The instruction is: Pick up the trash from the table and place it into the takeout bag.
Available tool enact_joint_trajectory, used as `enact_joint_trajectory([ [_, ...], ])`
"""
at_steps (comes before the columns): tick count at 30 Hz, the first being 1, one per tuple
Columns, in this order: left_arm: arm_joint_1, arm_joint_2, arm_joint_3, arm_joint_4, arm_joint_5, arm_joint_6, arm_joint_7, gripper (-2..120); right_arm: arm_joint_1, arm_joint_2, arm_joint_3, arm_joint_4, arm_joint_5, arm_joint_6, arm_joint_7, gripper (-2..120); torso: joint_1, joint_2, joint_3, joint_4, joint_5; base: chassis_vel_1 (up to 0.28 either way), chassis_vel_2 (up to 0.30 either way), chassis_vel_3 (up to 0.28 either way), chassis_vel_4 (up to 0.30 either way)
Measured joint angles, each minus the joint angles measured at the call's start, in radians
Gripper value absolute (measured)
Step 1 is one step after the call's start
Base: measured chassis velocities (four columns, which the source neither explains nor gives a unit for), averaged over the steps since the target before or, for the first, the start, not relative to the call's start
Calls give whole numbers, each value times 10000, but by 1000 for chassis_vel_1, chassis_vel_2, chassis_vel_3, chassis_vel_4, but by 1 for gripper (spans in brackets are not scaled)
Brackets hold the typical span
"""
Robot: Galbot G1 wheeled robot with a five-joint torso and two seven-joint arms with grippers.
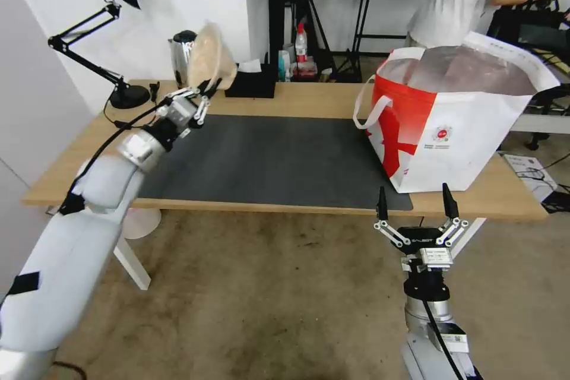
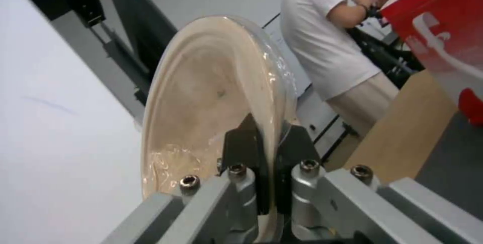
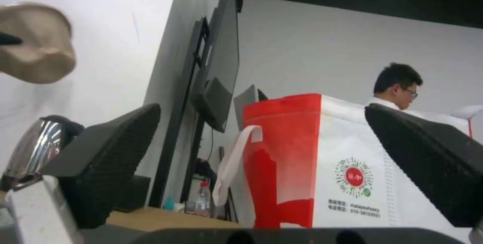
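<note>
The left gripper pinches the tilted, seemingly clear-lidded bowl above the table, while the right gripper waits spread wide.

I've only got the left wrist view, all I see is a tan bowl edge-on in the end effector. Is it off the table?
Observer: Yes. In the head view the left end effector holds the clear-lidded bowl tilted on edge, raised above the table's far left part.
Operator: How far from the bag?
Observer: The takeout bag stands at the table's right end, the dark mat lying between.
Operator: Is the bag open?
Observer: Yes, its mouth gapes upward, showing foil lining.
Operator: And the other arm?
Observer: The right end effector is open, at the table's near edge below the bag.
</note>
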Motion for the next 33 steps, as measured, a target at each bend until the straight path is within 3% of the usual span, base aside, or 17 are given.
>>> enact_joint_trajectory([
  [7,-925,-224,905,599,-46,-22,-20,1,0,0,0,0,0,0,0,100,0,1,0,3,2,0,0,0,0],
  [15,-2227,-1037,2050,1450,-34,-47,-100,1,0,0,0,0,0,0,0,100,0,0,0,-1,2,0,0,0,0],
  [26,-3298,-1342,3420,1868,-132,-64,-271,1,1,0,0,0,0,0,0,100,0,0,1,2,1,0,0,0,0],
  [33,-4261,-1899,4346,2579,-178,-289,-292,1,0,0,0,0,0,0,0,100,0,0,0,-1,1,0,0,0,0],
])
